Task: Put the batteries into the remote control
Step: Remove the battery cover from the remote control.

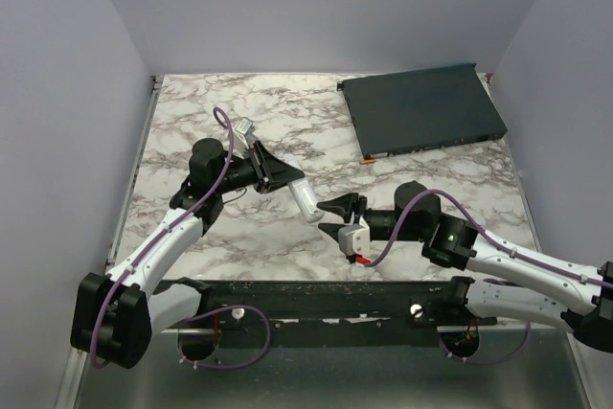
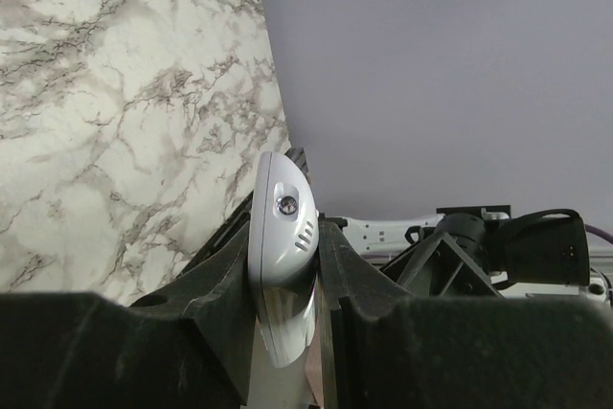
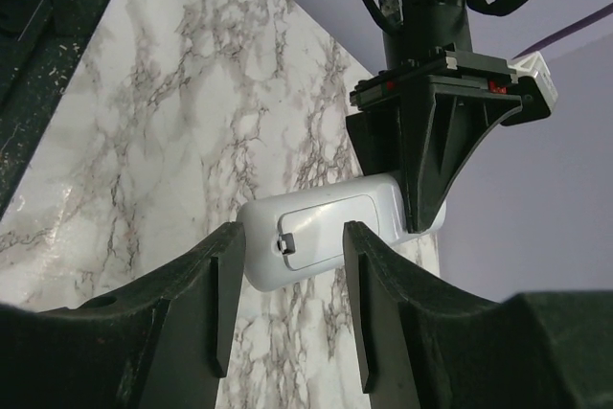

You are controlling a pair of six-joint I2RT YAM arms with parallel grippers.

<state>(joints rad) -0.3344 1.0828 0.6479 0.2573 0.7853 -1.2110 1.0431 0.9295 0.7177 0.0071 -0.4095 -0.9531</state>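
Observation:
My left gripper (image 1: 292, 182) is shut on the white remote control (image 1: 306, 198) and holds it above the marble table, its free end pointing at the right arm. In the left wrist view the remote (image 2: 281, 256) is clamped edge-on between the black fingers (image 2: 215, 284). My right gripper (image 1: 327, 217) is open and empty, its tips just short of the remote's free end. In the right wrist view the remote (image 3: 326, 227) shows its back, with the battery cover shut and a small latch (image 3: 284, 243), between my open fingers (image 3: 225, 275). The left gripper (image 3: 421, 160) grips its far end. An orange battery lies by the dark box's front left corner.
A large dark flat box (image 1: 421, 110) lies at the back right of the marble table (image 1: 239, 246). Grey walls close in the left, back and right sides. A black rail (image 1: 316, 299) runs along the near edge between the arm bases.

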